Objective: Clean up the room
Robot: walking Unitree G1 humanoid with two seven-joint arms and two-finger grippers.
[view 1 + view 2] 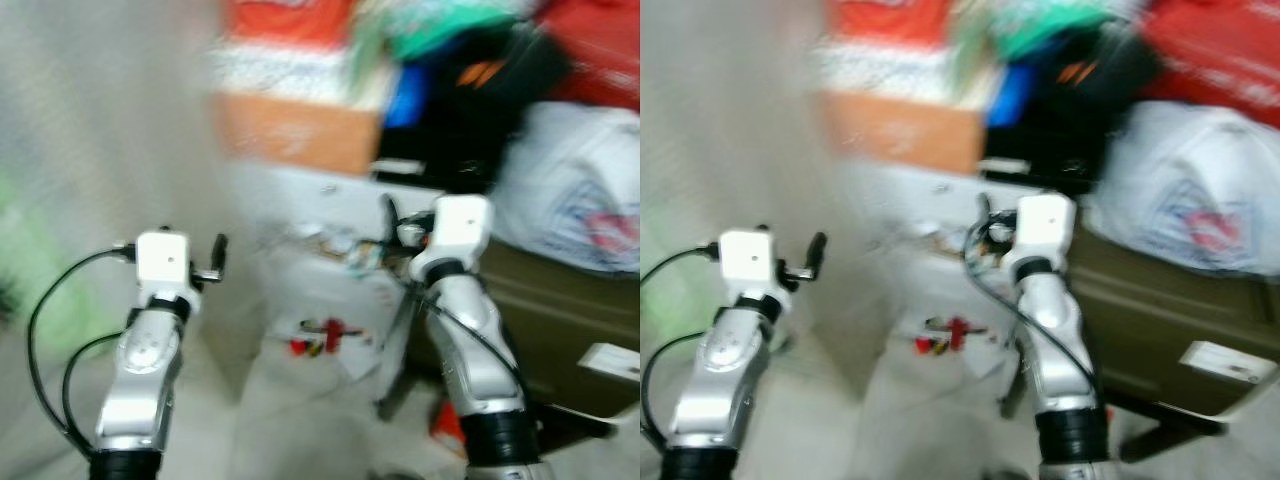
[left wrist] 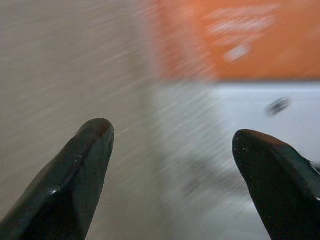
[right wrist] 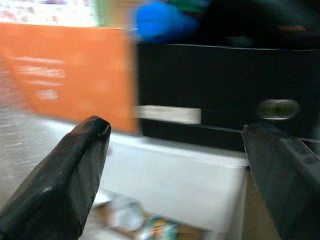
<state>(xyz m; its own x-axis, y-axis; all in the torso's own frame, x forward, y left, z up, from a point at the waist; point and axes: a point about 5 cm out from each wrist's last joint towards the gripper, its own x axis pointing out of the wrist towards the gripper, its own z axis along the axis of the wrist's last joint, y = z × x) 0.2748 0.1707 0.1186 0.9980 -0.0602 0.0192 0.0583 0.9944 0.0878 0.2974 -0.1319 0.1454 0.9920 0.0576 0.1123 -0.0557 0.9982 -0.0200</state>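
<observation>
The head views are blurred by motion. Both silver arms are raised in front of me. My left gripper (image 2: 172, 150) is open with nothing between its black fingers (image 2: 75, 175), facing a pale wall and an orange box (image 1: 300, 130). My right gripper (image 3: 177, 150) is also open and empty, facing a black box (image 3: 220, 90) that sits on a white ledge (image 3: 175, 175). Small red and yellow litter (image 1: 325, 335) lies on the pale floor between the arms. More scraps (image 1: 345, 245) lie farther back below the ledge.
A heap of clothes and bags in red, green, blue and black (image 1: 470, 60) is piled at the back. A white plastic bag (image 1: 580, 200) rests on an olive-brown case (image 1: 560, 320) at the right. A pale wall (image 1: 100, 120) stands at the left.
</observation>
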